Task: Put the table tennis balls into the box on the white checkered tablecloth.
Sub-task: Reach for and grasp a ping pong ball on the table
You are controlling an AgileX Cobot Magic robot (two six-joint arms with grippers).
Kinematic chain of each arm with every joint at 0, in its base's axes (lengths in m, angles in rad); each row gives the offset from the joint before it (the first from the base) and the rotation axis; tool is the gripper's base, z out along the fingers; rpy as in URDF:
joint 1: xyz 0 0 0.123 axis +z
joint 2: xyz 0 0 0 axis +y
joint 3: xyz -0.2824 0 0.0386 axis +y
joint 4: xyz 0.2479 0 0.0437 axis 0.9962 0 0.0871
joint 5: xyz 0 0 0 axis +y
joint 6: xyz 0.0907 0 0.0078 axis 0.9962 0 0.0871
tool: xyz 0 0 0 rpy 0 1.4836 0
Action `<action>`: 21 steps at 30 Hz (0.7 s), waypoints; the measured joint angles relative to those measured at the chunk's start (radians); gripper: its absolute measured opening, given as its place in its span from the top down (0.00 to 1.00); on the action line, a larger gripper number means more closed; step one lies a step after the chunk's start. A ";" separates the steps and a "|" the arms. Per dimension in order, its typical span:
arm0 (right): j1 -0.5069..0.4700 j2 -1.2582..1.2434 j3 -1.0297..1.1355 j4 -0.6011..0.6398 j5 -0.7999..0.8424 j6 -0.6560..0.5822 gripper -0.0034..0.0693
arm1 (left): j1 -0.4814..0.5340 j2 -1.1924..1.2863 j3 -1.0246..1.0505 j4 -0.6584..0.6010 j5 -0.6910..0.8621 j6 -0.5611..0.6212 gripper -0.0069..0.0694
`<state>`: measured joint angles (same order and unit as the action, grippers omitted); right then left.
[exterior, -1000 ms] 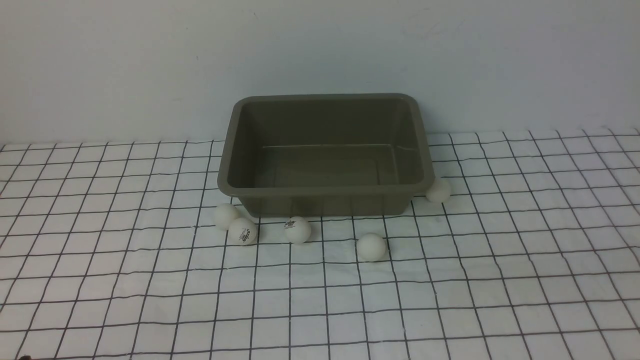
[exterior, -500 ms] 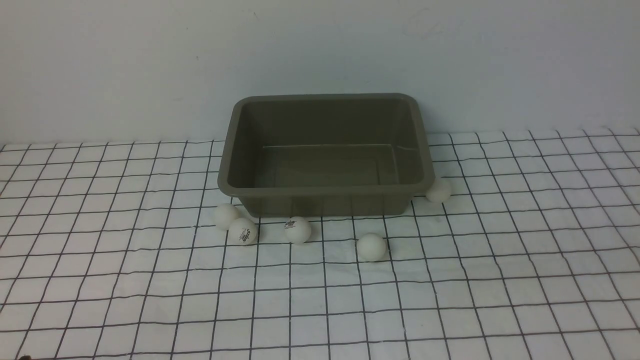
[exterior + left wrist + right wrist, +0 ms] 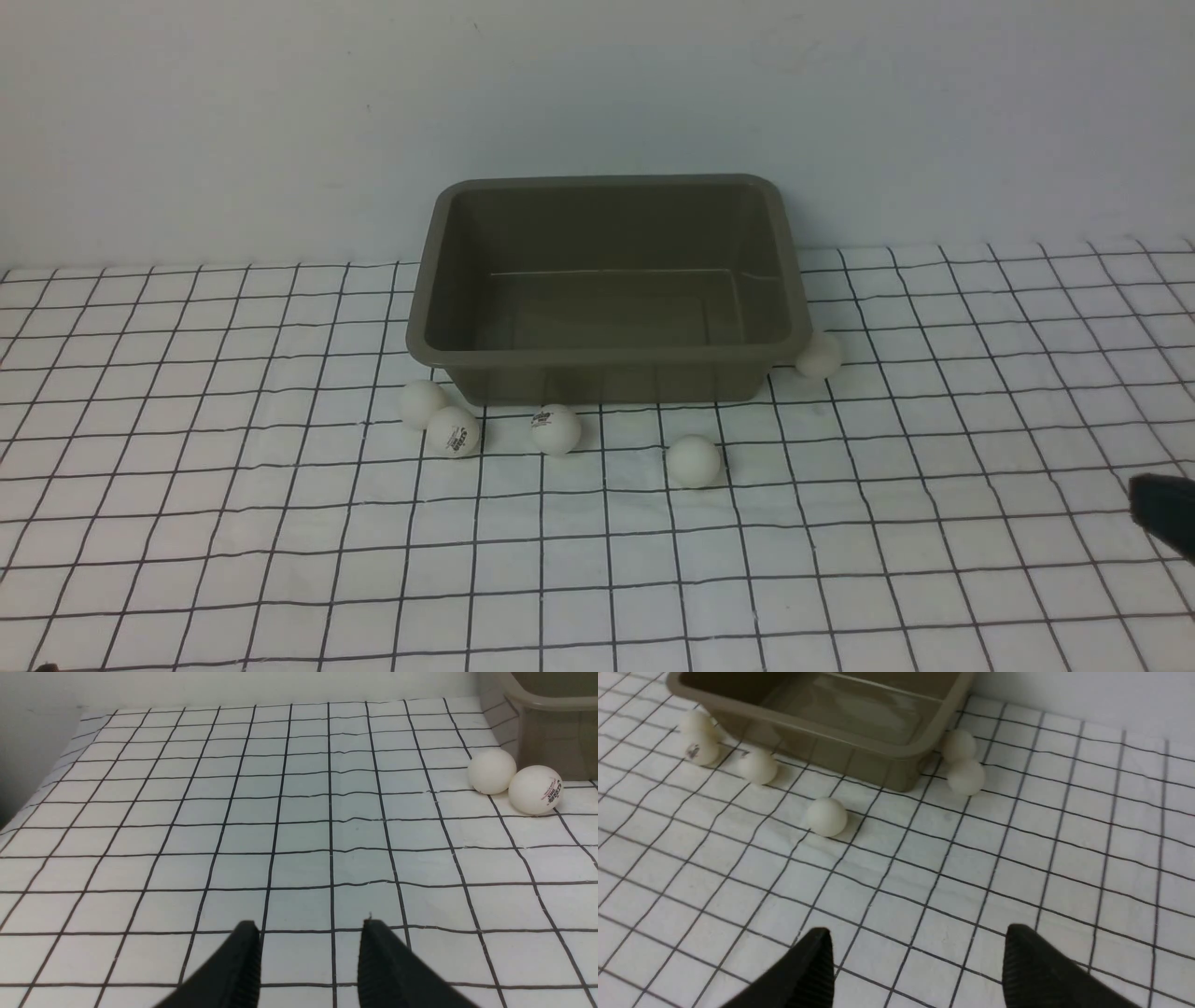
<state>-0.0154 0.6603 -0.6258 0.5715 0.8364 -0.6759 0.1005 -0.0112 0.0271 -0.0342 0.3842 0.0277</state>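
Though near box rim, balls outside.

Ahead of me, the olive-grey box stood upright and empty on the white checkered tablecloth. Four white table tennis balls lay along its six-to-eight o'clock side, more at four o'clock.

Six table tennis balls (the front view shows only five), one box, one white checkered tablecloth.

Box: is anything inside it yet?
The box shows only its bare floor. Its near wall covers the floor's closest strip, so that part cannot be checked.
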 joint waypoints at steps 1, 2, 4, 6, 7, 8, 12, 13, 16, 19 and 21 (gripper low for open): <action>0.000 0.036 -0.023 0.020 0.016 -0.030 0.34 | 0.000 0.000 0.000 0.000 0.000 0.000 0.56; 0.000 0.070 -0.045 0.033 0.029 -0.052 0.34 | 0.000 0.000 0.000 0.000 0.000 0.000 0.56; 0.000 0.144 -0.090 0.043 0.042 -0.094 0.34 | 0.000 0.000 0.000 0.000 0.000 0.000 0.56; 0.000 0.187 -0.111 0.043 0.041 -0.121 0.34 | 0.000 0.000 0.000 0.000 0.000 0.000 0.56; 0.000 0.202 -0.118 0.043 0.039 -0.134 0.34 | 0.000 0.000 0.000 0.000 0.000 0.000 0.56; 0.000 0.215 -0.122 0.047 0.033 -0.148 0.34 | 0.000 0.000 0.000 0.000 0.000 0.000 0.56; 0.000 0.257 -0.125 0.066 0.024 -0.197 0.34 | 0.000 0.000 0.000 0.000 0.000 0.000 0.56; 0.000 0.271 -0.126 0.069 0.025 -0.204 0.34 | 0.000 0.000 0.000 0.000 0.000 0.000 0.56; 0.000 0.348 -0.146 0.076 0.050 -0.226 0.34 | 0.000 0.000 0.000 0.000 0.000 0.000 0.56; 0.010 0.414 -0.175 0.086 0.055 -0.249 0.34 | 0.000 0.000 0.000 0.000 0.000 0.000 0.56; 0.042 0.475 -0.213 0.087 0.060 -0.271 0.34 | 0.000 0.000 0.000 0.000 0.000 0.000 0.56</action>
<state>0.0262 1.1351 -0.8387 0.6586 0.8967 -0.9472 0.1005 -0.0112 0.0271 -0.0342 0.3842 0.0277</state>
